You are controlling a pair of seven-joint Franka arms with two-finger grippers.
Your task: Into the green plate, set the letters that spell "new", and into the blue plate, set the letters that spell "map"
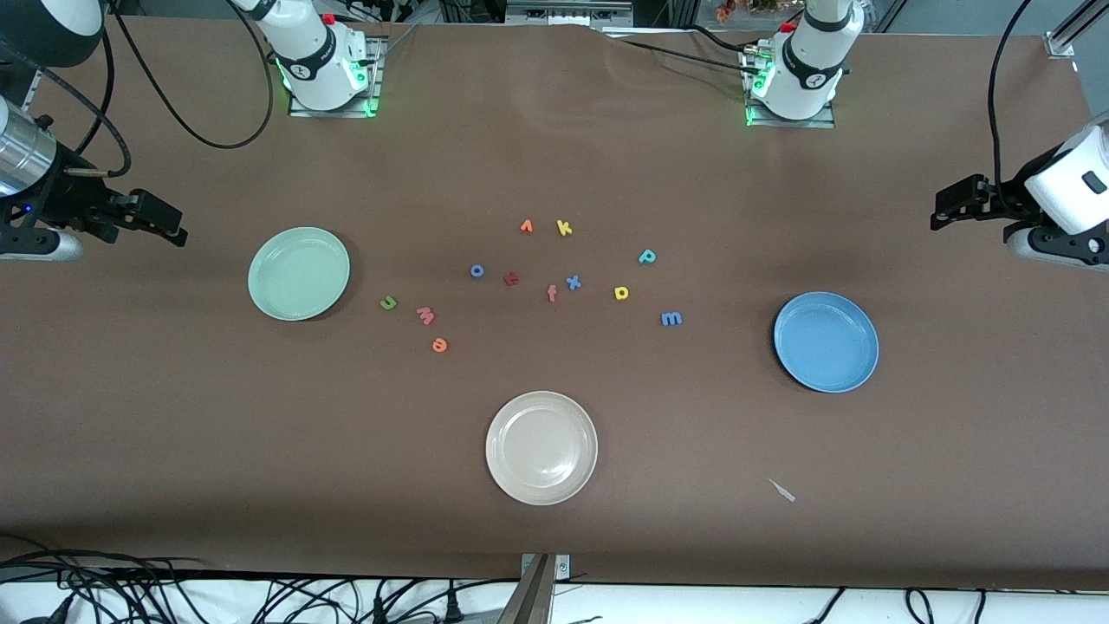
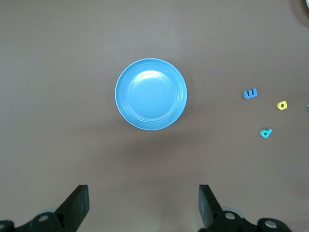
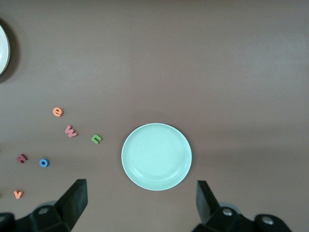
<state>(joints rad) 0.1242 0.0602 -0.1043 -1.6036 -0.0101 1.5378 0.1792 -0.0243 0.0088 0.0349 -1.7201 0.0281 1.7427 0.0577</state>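
— What's on my brown table (image 1: 173, 433)?
— Green plate (image 1: 299, 274) mid-left of the frame, blue plate (image 1: 826, 341) mid-right, cream-white plate (image 1: 541, 447) lower centre.
— And between them?
— Small foam letters (image 1: 554, 282), scattered around the frame's centre.

dark red letter (image 1: 511, 278) perhaps unreadable

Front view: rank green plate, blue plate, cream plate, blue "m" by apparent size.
1. cream-white plate: looks slightly largest, but it lies nearest the camera, so unsure.
2. blue plate and green plate: look alike, no ranking between them.
3. blue "m": far smaller.
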